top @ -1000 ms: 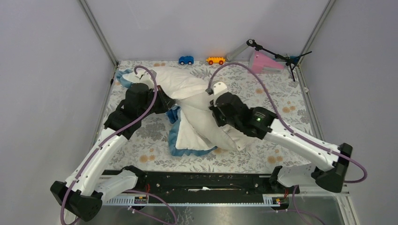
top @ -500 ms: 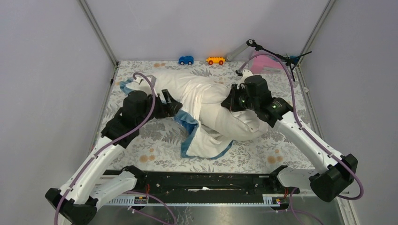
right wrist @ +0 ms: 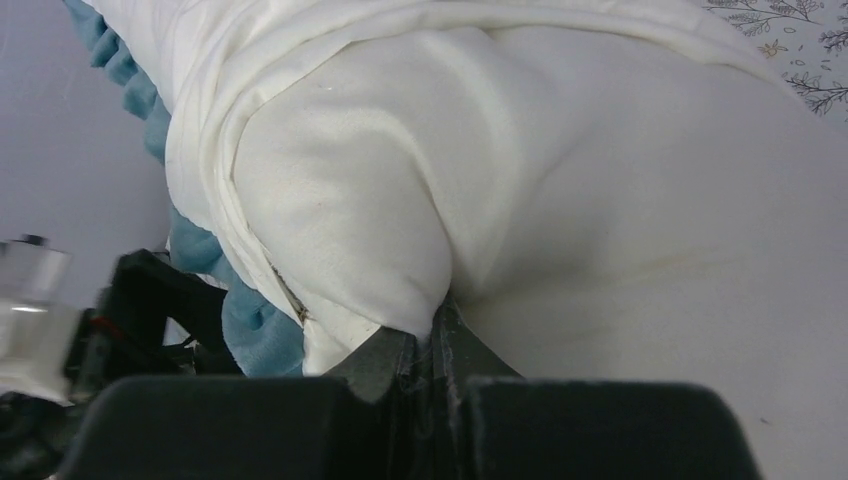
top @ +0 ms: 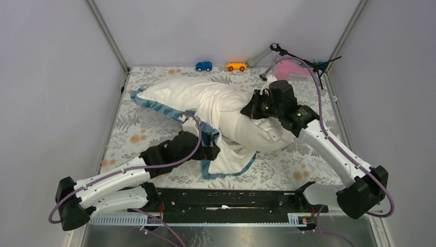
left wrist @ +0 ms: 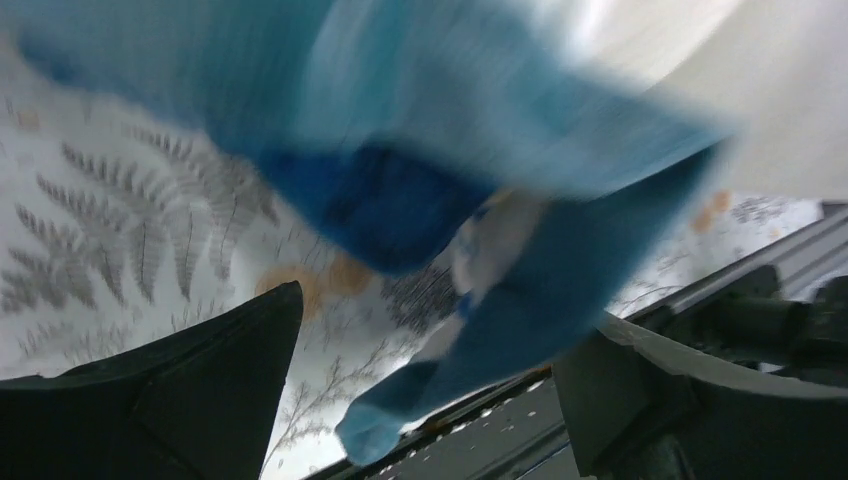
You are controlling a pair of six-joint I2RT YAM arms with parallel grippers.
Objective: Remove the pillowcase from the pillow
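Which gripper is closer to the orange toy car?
Right. The right gripper grips the pillow mid-table, in front of the orange toy car; the left gripper, open, sits much nearer the front.

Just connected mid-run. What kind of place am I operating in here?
Probably a lab test cell rather than a home. Plain grey wall panels in aluminium framing enclose the workspace, the floral table cloth looks staged, and a blue toy car sits as a prop at the far edge.
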